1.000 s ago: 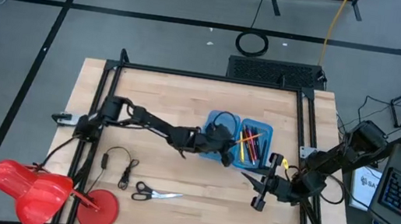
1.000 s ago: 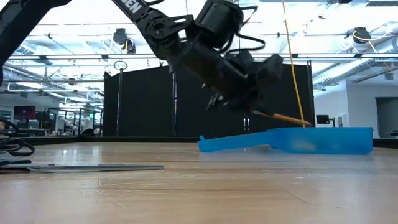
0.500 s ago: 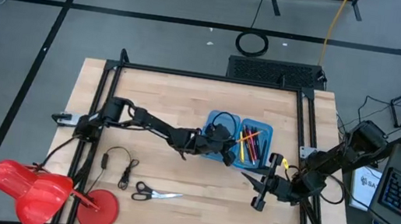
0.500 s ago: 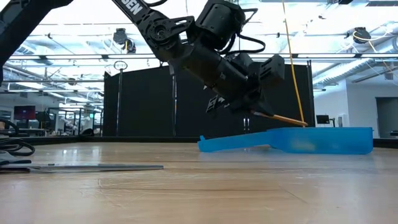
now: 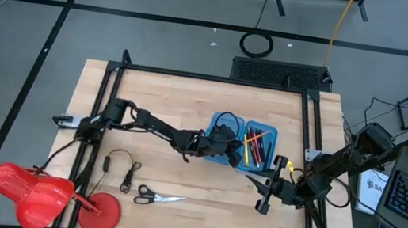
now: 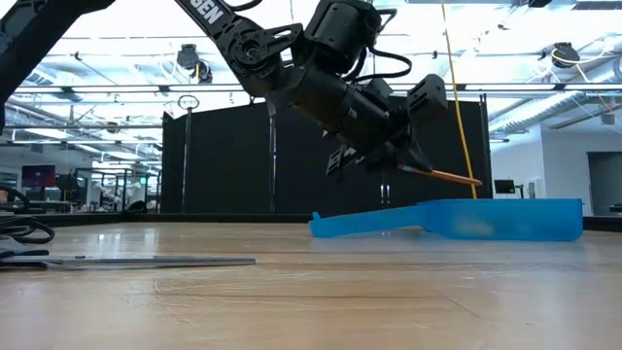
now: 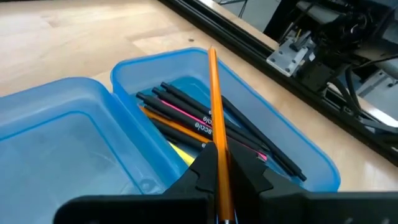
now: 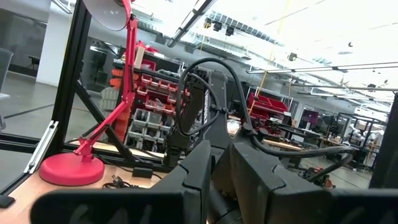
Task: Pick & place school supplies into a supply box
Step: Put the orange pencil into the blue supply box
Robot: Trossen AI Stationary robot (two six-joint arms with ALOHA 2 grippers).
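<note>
A: Wooden table, blue box lying open near its right side. Left gripper hovers above the box, jaws pinching an orange pencil over the half with the pens.

B: Risks?

A: Pencil sits tilted; released so, it may catch the rim and roll out. Scissors lie well apart, beside a cable. Right gripper waits near the box; its jaws are slightly open.
</note>
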